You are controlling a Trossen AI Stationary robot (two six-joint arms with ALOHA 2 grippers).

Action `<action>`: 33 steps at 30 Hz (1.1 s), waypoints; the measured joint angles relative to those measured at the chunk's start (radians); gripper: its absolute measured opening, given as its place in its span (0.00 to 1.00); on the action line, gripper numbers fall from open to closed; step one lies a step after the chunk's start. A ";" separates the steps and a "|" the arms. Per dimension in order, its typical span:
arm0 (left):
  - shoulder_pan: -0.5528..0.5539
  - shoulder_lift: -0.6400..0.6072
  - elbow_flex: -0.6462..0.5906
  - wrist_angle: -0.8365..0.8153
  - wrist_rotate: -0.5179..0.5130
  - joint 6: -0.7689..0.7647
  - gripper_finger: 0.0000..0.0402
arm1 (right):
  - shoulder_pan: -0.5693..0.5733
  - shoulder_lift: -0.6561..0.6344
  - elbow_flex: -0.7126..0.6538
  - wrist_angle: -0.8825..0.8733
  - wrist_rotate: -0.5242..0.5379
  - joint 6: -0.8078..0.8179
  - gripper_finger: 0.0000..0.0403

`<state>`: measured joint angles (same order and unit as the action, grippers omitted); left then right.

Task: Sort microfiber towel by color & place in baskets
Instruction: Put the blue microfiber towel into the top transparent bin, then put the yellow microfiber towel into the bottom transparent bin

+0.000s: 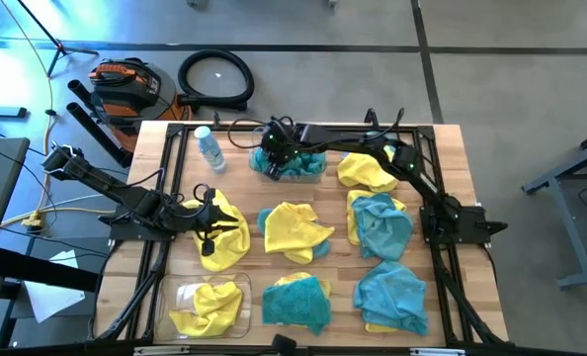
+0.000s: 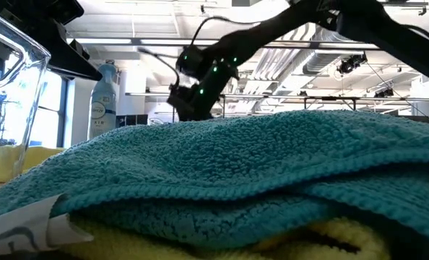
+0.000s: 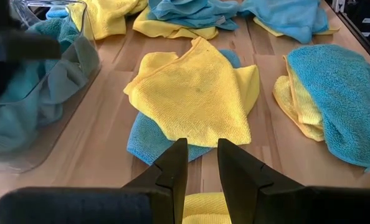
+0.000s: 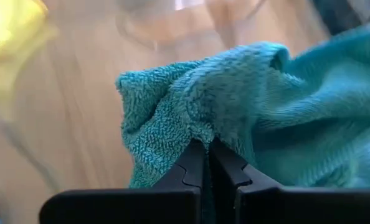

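Note:
Yellow and teal microfiber towels lie spread over the wooden table. One clear basket [image 1: 318, 170] at the far middle holds teal towels. A second basket [image 1: 242, 297] at the near left holds yellow towels [image 1: 209, 309]. My right gripper [image 1: 274, 156] reaches across to the far basket and is shut on a teal towel [image 4: 235, 118]. My left gripper [image 1: 208, 223] hovers at the table's left over a bunched yellow towel [image 1: 224, 237], its fingers a little apart with nothing between them. My left gripper has no cloth in the gap between its fingers. The fingers slant down toward the table's right. My right gripper pinches a bunched fold [image 4: 200, 134] of the teal towel between its two fingertips. The fingers slant down from the table's right. The cloth hangs slack around and below the fingers, at the far basket's left end.
An air freshener spray can stands at the far left. Loose piles lie in the middle [image 1: 295, 229], at the far right [image 1: 365, 170], the right [image 1: 380, 225], the near middle [image 1: 295, 302] and the near right [image 1: 392, 295]. Bare wood shows between them.

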<state>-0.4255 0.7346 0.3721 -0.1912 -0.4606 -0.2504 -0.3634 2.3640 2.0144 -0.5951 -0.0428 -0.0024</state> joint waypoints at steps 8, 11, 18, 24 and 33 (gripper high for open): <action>0.000 0.000 0.000 -0.001 0.000 0.000 0.18 | -0.001 0.043 0.000 0.005 0.004 0.028 0.06; 0.000 0.000 0.000 -0.001 0.000 0.000 0.18 | -0.001 0.041 0.000 0.003 0.005 0.033 0.12; 0.000 0.000 0.000 -0.008 0.001 0.000 0.18 | -0.001 0.027 0.064 -0.083 0.011 0.038 0.22; 0.000 0.000 0.000 -0.014 0.001 0.000 0.18 | 0.002 -0.041 0.084 -0.124 -0.005 0.104 0.22; 0.000 0.002 0.000 -0.023 0.001 0.000 0.18 | 0.042 -0.155 0.084 -0.270 0.021 0.147 0.22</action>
<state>-0.4255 0.7368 0.3717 -0.2138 -0.4592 -0.2504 -0.3214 2.2087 2.0987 -0.8652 -0.0215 0.1450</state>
